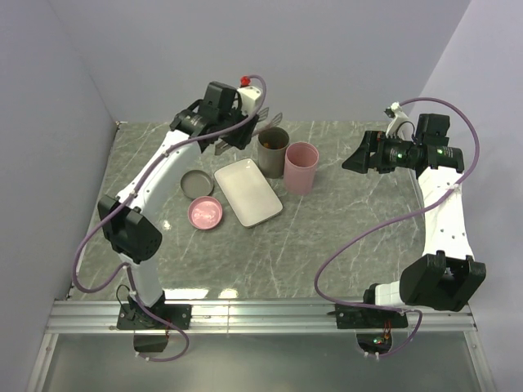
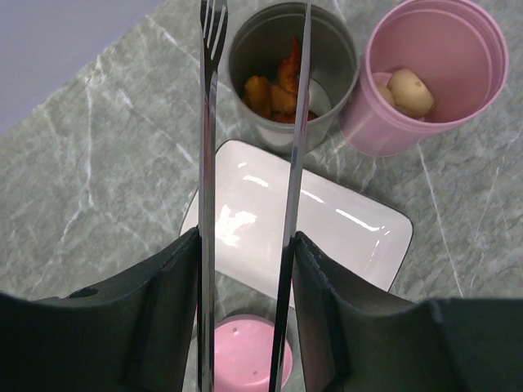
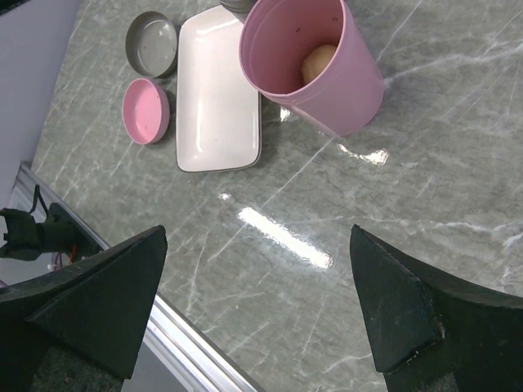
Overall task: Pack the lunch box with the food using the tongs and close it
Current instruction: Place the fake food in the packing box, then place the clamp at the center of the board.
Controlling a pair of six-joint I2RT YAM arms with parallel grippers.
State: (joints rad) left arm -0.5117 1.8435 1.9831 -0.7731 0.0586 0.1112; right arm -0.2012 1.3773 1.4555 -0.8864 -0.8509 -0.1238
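Left arm: the left gripper hangs over the far edge of the worktop, left of centre. Its fingers are clamped on the tongs, one against each arm. Nothing shows between the arms.
Lids: the grey lid lies hollow side up on the worktop, just left of the tray. A pink lid sits just beside it, toward the near edge.
Tray: the white tray lies slantwise between the lids and the canisters, with no food on it.
Lunch box: the lunch box stands upright and open near the far edge, about mid-width, just beyond the tray's far end. The tongs point over it.
Food: the food, orange-brown pieces, lies inside the lunch box.
Pink canister: the pink canister stands just right of the lunch box, with a pale round item inside.
Right arm: the right gripper hovers above the right half of the worktop, fingers wide apart and holding nothing.
Progress: the packing looks done, since no piece is visible outside the lunch box. What appears left is to put the tongs down, fetch the grey lid and close the box.
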